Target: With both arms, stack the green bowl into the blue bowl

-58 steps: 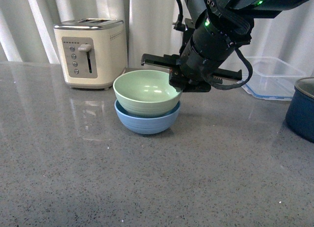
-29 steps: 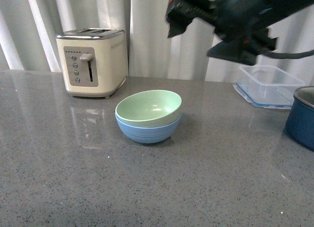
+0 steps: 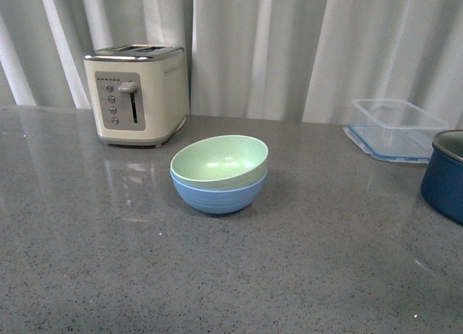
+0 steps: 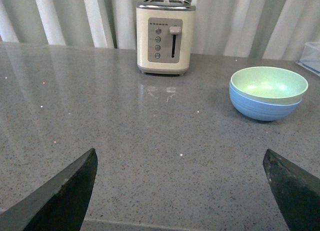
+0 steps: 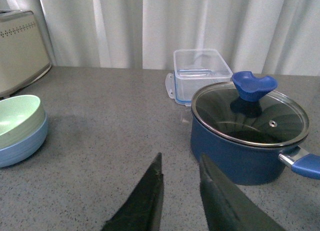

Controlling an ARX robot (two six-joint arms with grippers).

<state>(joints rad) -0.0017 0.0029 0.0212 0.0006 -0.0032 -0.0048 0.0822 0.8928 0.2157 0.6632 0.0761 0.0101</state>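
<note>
- Green bowl [image 3: 219, 159] sits nested in blue bowl [image 3: 218, 192], mid-desk; stack looks finished.
- Left end effector [image 4: 180, 191] spread wide, empty.
- Right end effector [image 5: 181, 191] nearly closed, empty.

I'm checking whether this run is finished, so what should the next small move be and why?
Probably none beyond keeping both arms parked. The green bowl already sits nested in the blue bowl, tilted and free of any grip. The left gripper has its fingers wide apart over bare counter, and the right gripper hovers near the navy pot, clear of the bowls.
</note>
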